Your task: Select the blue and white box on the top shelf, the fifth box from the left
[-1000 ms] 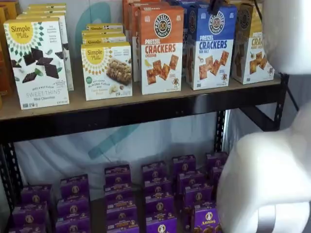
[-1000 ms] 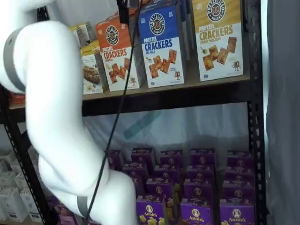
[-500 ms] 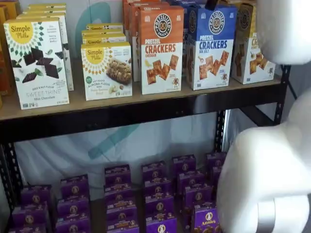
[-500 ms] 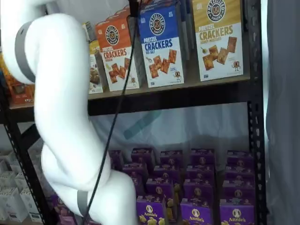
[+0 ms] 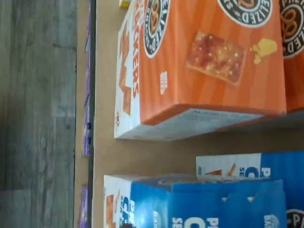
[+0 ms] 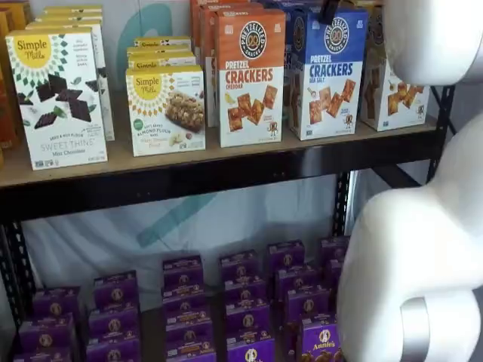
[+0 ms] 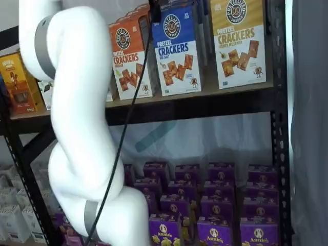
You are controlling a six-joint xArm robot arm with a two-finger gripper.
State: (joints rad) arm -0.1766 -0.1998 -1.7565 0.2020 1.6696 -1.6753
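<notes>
The blue and white box point(image 6: 328, 72) stands upright at the front of the top shelf point(image 6: 113, 162), between an orange Cheddar box point(image 6: 251, 75) and a yellow-topped box point(image 7: 238, 41). It shows in both shelf views point(image 7: 179, 48). The wrist view shows its blue top point(image 5: 199, 202) close up, with the orange box point(image 5: 204, 61) beside it on the tan board point(image 5: 142, 156). My gripper point(image 7: 155, 11) shows only as black fingers at the view's top edge, with a cable, just above the blue box's top front edge point(image 6: 329, 7). No gap or grasp can be made out.
Simple Mills boxes point(image 6: 56, 98) stand further left on the top shelf. Purple boxes point(image 6: 241, 302) fill the lower level. My white arm point(image 7: 77, 128) covers much of one side of each shelf view point(image 6: 423, 249). A black upright point(image 7: 279, 102) bounds the shelf's right end.
The arm has shifted slightly in both shelf views. The black fingers have moved from over the orange box's side towards the blue and white box. The boxes have not moved.
</notes>
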